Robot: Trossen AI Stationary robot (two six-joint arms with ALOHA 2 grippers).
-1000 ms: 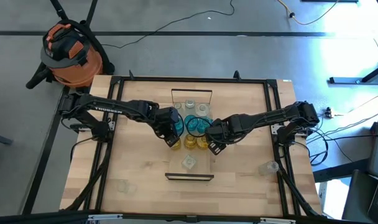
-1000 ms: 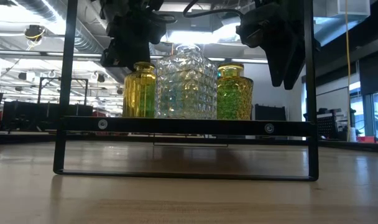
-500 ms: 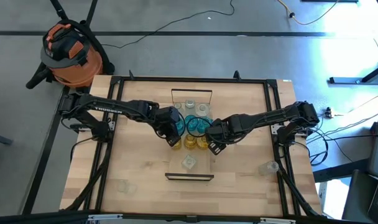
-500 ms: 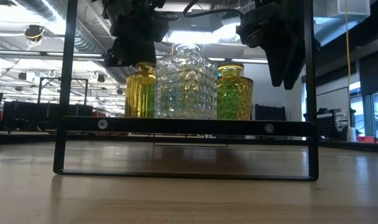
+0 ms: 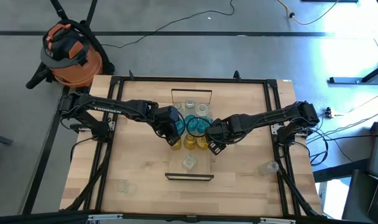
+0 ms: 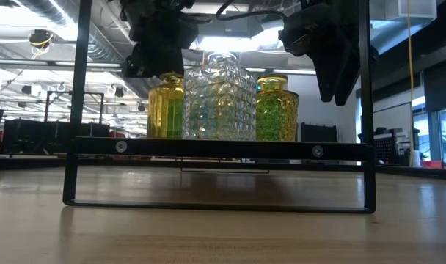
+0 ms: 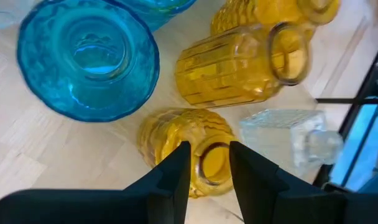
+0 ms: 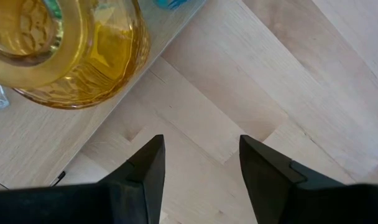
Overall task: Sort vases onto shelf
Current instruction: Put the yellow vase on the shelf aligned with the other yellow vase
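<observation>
The shelf (image 5: 201,169) lies across the table's middle with several vases standing on its board: clear ones at the far end (image 5: 189,106), teal ones (image 5: 193,123), amber ones (image 5: 202,144) and a clear faceted one (image 6: 219,103) nearest. My left gripper (image 7: 209,155) is above the left amber vase (image 5: 175,142) and part open. My right gripper (image 8: 201,143) hangs open over the tabletop just beside the shelf's right edge, next to the right amber vase (image 8: 64,50), touching nothing. My left gripper holds nothing, its two fingers just above the left amber vase's mouth. It comes from above, pointing down. The vase stands upright, level with its neighbours (image 6: 166,106); the shelf's front bar hides its base.
Two clear vases stand off the shelf on the tabletop, one near the right edge (image 5: 270,167), one at the near left (image 5: 123,185). A black frame (image 5: 114,124) borders the table. Bare wood lies on both sides of the shelf.
</observation>
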